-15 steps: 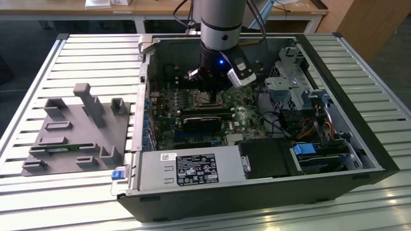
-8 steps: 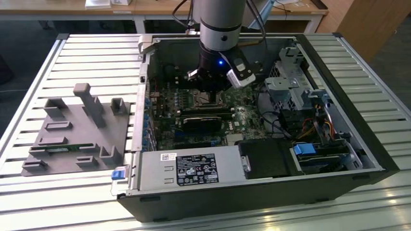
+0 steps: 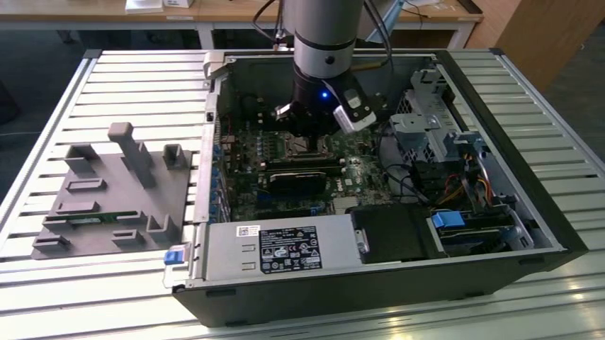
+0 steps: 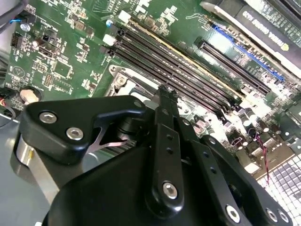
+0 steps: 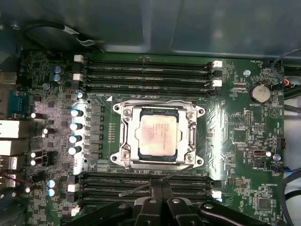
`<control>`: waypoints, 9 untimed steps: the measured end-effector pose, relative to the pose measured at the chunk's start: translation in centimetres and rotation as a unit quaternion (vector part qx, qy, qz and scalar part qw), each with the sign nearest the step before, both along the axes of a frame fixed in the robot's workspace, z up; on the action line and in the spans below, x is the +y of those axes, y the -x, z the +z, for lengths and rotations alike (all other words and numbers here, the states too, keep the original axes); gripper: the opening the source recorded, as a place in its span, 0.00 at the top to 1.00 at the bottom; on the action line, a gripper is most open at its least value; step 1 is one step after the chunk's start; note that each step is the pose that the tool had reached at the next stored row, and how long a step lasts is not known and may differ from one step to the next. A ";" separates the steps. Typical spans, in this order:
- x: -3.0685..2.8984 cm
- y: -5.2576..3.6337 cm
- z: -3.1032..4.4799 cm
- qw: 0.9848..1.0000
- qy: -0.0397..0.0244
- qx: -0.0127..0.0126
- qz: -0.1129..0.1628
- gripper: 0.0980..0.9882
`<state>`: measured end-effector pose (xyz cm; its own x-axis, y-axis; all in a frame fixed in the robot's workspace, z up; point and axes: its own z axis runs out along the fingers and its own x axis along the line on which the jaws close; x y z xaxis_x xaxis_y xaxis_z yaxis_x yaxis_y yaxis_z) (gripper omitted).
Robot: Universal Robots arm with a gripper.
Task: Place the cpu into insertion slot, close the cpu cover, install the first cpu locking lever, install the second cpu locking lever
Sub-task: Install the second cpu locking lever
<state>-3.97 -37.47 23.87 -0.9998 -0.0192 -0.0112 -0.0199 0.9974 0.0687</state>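
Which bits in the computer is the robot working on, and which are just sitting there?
Working on: the cpu in the insertion slot, the cpu cover closed over it, a thin locking lever, the gripper by it.

Just there: memory slots, coin battery, grey fixture tray, power supply.

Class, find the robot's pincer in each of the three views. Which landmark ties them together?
Exterior view: pincer under the arm, inside the computer case.
Second wrist view: pincer large, black, over the green circuit board.
First wrist view: pincer beside the cpu cover.
Shared landmark: the green circuit board.
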 end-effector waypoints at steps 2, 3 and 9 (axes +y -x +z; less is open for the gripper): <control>-0.02 0.50 -0.04 1.000 -0.001 0.000 0.000 0.99; -0.01 0.76 -0.09 1.000 -0.001 0.000 0.000 0.99; -0.02 1.24 -1.00 1.000 -0.001 0.000 0.000 0.99</control>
